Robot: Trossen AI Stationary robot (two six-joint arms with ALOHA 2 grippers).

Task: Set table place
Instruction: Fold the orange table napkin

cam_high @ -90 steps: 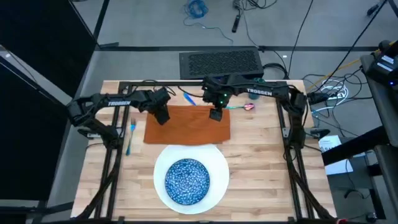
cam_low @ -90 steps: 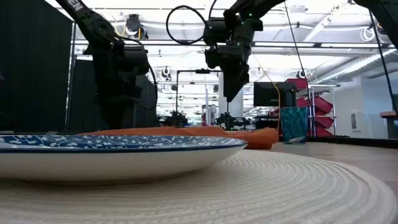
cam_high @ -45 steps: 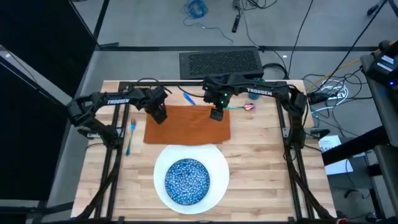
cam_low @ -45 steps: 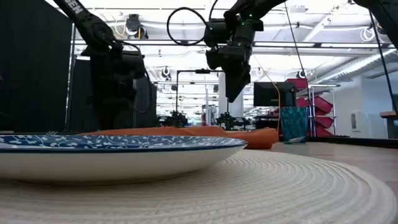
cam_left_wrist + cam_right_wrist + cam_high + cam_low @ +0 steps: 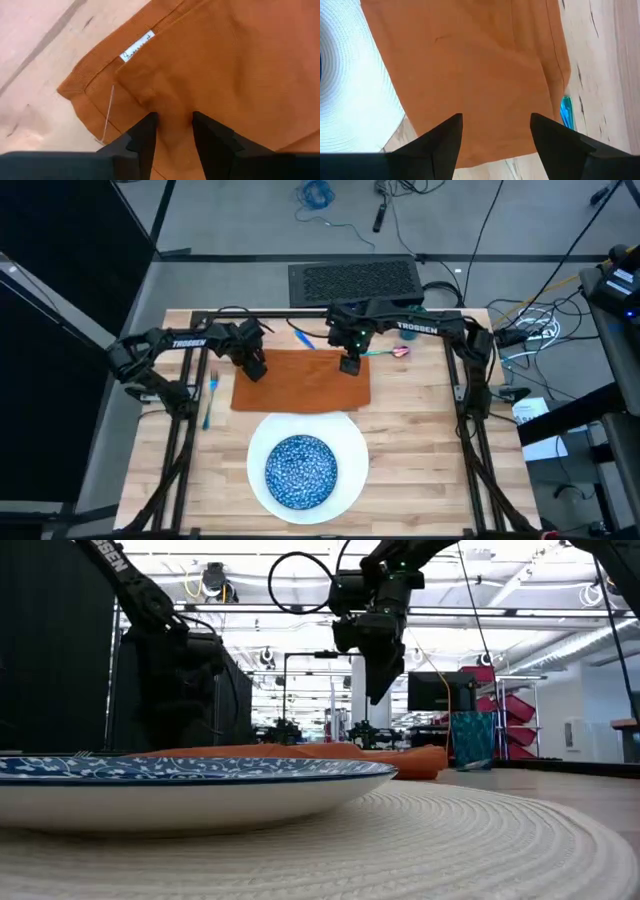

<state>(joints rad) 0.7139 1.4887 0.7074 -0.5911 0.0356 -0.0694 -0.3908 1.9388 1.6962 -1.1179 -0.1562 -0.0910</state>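
An orange napkin [image 5: 305, 385] lies flat on the wooden table [image 5: 420, 440], just beyond a white round woven mat [image 5: 345, 435] that carries a blue speckled plate [image 5: 300, 470]. My left gripper [image 5: 255, 367] is down on the napkin near its far left corner, partly open. My right gripper [image 5: 349, 364] hangs open above the napkin's far right part [image 5: 470, 65], clear of it in the low view [image 5: 375, 690]. A light-blue fork [image 5: 209, 398] lies left of the napkin. My left gripper holds its two fingers apart over the napkin, a little in from the far left corner with the white label [image 5: 137, 46]. The fingers come from above, pointing down. The napkin lies on the table, wrinkled at the fingers.
More light-blue cutlery [image 5: 303, 336] and a spoon [image 5: 385, 352] lie beyond the napkin's far edge. A teal cup [image 5: 470, 740] stands at the far right. Black rails [image 5: 180, 430] run along both sides. Bare wood shows right of the mat.
My left gripper has gone a little toward the table's left edge over the napkin, ending nearer its far left corner. The napkin and my right gripper have kept still.
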